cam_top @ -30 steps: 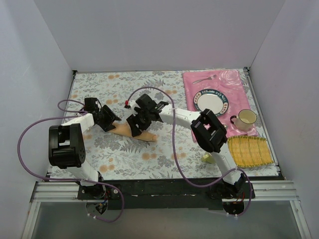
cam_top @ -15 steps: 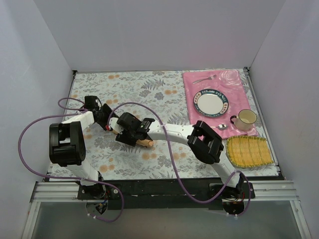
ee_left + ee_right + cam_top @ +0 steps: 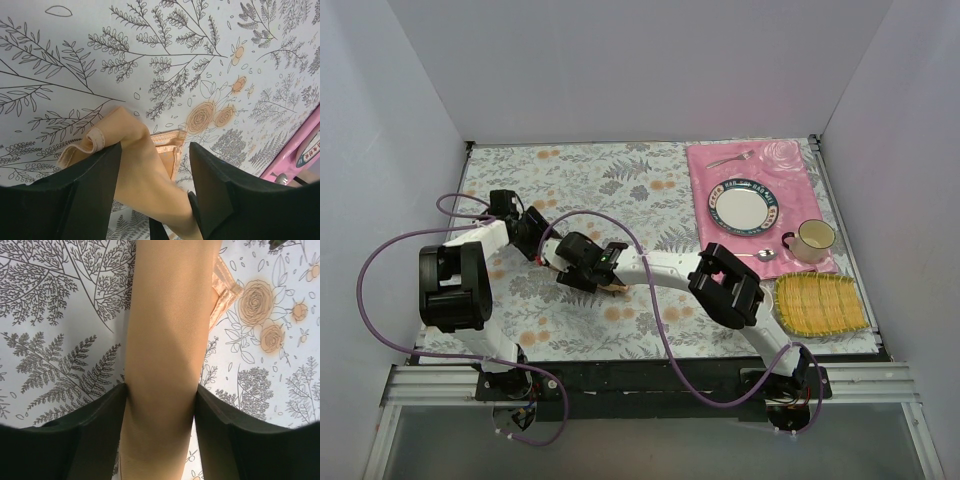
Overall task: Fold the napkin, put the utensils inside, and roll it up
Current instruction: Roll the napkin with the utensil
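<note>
The peach napkin [image 3: 165,320] lies rolled into a tube on the floral tablecloth; from above only its right tip [image 3: 618,288] shows under my right arm. My right gripper [image 3: 160,387] straddles the roll, both fingers pressed to its sides. My left gripper [image 3: 155,150] is at the roll's left end [image 3: 135,165]; the roll runs slantwise between its jaws, against the left finger [image 3: 95,185]. In the top view the two grippers [image 3: 535,243] [image 3: 575,272] sit close together. The fork [image 3: 730,158] and spoon [image 3: 761,255] lie on the pink placemat [image 3: 790,165], away from the napkin.
A plate [image 3: 743,205] sits on the placemat and a cup [image 3: 812,240] stands beside the spoon. A yellow woven mat [image 3: 820,303] is at the right front. White walls close three sides. The placemat's corner [image 3: 300,145] shows in the left wrist view.
My right gripper has turned in place at the roll and now covers most of it. The left gripper has edged slightly back.
</note>
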### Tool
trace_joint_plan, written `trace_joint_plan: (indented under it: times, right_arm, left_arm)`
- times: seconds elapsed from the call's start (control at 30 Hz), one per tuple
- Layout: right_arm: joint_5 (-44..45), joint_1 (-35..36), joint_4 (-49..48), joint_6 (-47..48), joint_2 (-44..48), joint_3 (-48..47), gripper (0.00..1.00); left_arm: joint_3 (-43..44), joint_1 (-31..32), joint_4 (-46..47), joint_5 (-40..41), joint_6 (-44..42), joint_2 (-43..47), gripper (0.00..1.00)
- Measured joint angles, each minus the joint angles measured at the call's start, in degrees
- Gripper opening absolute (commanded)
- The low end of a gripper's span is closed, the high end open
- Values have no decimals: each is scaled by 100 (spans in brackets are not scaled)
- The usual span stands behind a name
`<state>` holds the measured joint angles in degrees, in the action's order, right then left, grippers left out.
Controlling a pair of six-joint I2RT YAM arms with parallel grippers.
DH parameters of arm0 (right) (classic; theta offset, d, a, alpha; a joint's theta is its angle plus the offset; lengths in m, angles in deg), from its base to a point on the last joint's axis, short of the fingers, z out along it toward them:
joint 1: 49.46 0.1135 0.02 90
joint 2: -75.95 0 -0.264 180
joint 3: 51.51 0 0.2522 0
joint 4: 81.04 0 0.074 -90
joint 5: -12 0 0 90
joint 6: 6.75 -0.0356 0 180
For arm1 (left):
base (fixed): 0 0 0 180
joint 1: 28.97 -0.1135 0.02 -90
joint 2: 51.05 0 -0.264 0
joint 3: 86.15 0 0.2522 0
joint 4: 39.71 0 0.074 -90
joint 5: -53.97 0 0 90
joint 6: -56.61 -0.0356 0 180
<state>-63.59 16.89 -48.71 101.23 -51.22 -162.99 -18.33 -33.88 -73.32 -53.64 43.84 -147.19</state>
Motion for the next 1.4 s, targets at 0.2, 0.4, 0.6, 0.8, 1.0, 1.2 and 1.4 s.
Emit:
trace_joint_plan:
  times: [0.2,0.4,0.6,0.8,1.0,1.2,1.4]
  right_arm:
    - [-422,-120,-20,-566,-33,0,35]
    - [-1207,-455,-79,-1460,-35,0,28]
    - [-2485,-942,-595,-2542,-33,232,27]
    - [-4153,-1556,-1974,-3941,-28,1069,28]
    - [-5219,-1912,-2979,-5034,-76,1665,29]
    - [-5949,-2044,-3969,-5978,-238,2094,33]
    - [-6282,-2135,-4736,-6647,-361,2334,42]
  left_arm:
    - [98,31,-114,136,-39,26,66]
    - [186,236,-391,798,-33,479,69]
    - [411,323,-601,1311,-9,1152,66]
    - [358,352,-605,922,79,1427,63]
    - [-164,695,-293,98,286,1335,61]
    - [-221,763,33,-201,417,927,61]
    - [-223,763,275,-190,417,544,61]
